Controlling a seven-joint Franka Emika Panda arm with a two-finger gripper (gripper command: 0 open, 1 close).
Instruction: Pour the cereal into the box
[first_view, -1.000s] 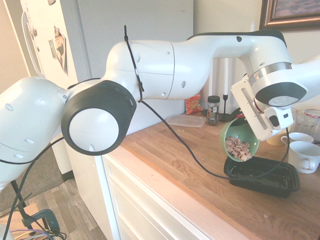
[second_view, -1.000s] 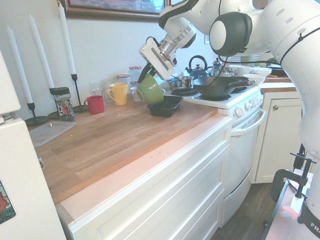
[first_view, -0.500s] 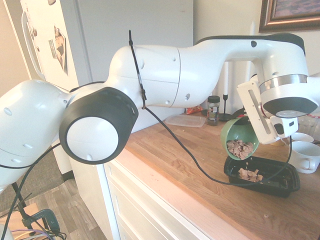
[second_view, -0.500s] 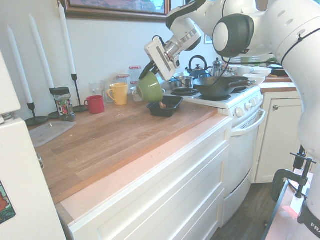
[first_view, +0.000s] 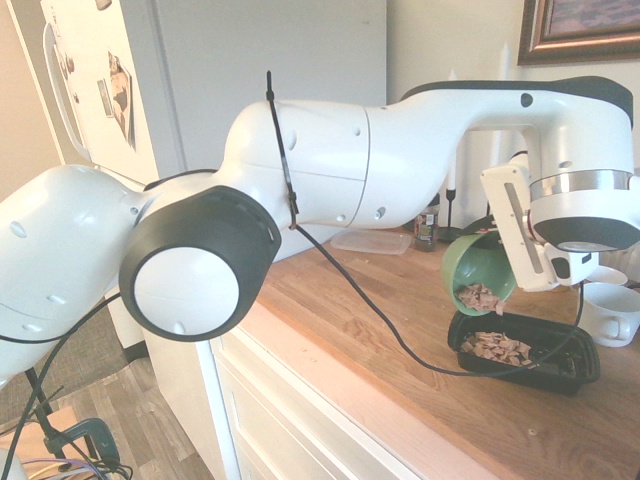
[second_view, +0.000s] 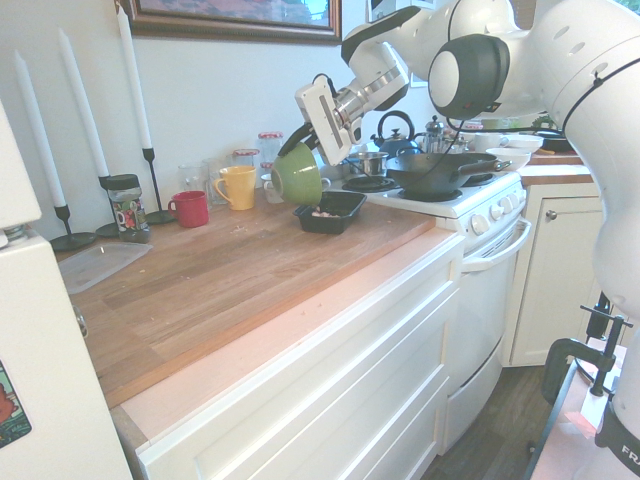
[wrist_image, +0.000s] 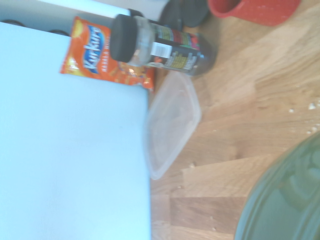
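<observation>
The green bowl (first_view: 478, 270) hangs tipped steeply, its mouth facing down toward the box (first_view: 525, 350) just beneath it on the wooden table (first_view: 400, 330). The jaws (first_view: 510, 265) are clamped narrow on the bowl's rim, it seems, though the grip point is mostly hidden. The cereal (first_view: 497, 347), thin tan flakes, lies partly heaped in the box, with some flakes at the bowl's lower lip. The box is shallow black plastic, rectangular with rounded corners, its long axis running along the table's front edge.
</observation>
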